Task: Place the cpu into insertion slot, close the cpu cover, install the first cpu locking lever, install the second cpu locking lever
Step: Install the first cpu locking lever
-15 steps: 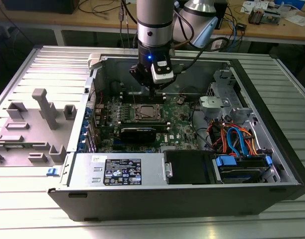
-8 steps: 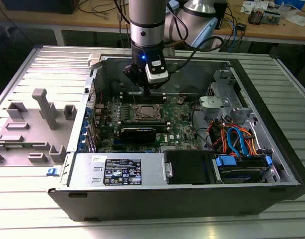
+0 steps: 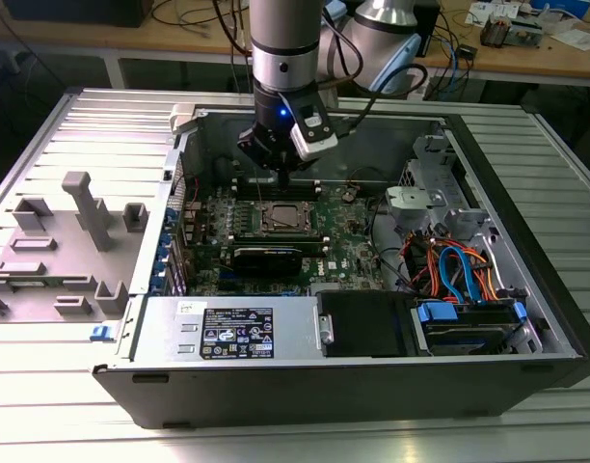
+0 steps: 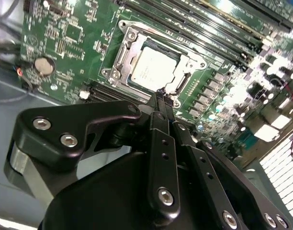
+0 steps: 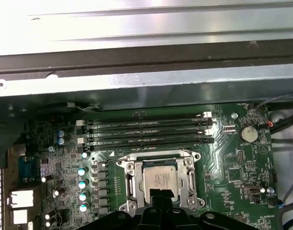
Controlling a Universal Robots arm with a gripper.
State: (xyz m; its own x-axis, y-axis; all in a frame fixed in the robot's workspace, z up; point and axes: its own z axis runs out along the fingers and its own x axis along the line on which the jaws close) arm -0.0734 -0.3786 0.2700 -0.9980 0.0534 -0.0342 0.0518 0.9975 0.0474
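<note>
The cpu point(image 4: 153, 67) lies flat in the insertion slot point(image 4: 185, 84) on the green motherboard point(image 4: 65, 57), its dull silver top showing. The cpu cover point(image 4: 121, 56) is folded down around it as a silvery frame. My gripper point(image 4: 160, 98) is shut, its black fingertips pressed together with nothing between them, above the socket. In the exterior view the gripper point(image 3: 283, 183) hangs over the far side of the cpu point(image 3: 279, 217). In the first wrist view the gripper point(image 5: 158, 194) overlaps the edge of the cpu point(image 5: 160, 177). I cannot tell how the locking levers stand.
Long black memory slots point(image 5: 146, 129) run beside the socket. The open metal case point(image 3: 526, 289) surrounds the board, with a black card point(image 3: 266, 258), a power supply point(image 3: 232, 333) and bundled cables point(image 3: 459, 270). A grey fixture point(image 3: 78, 207) stands on the exterior view's left.
</note>
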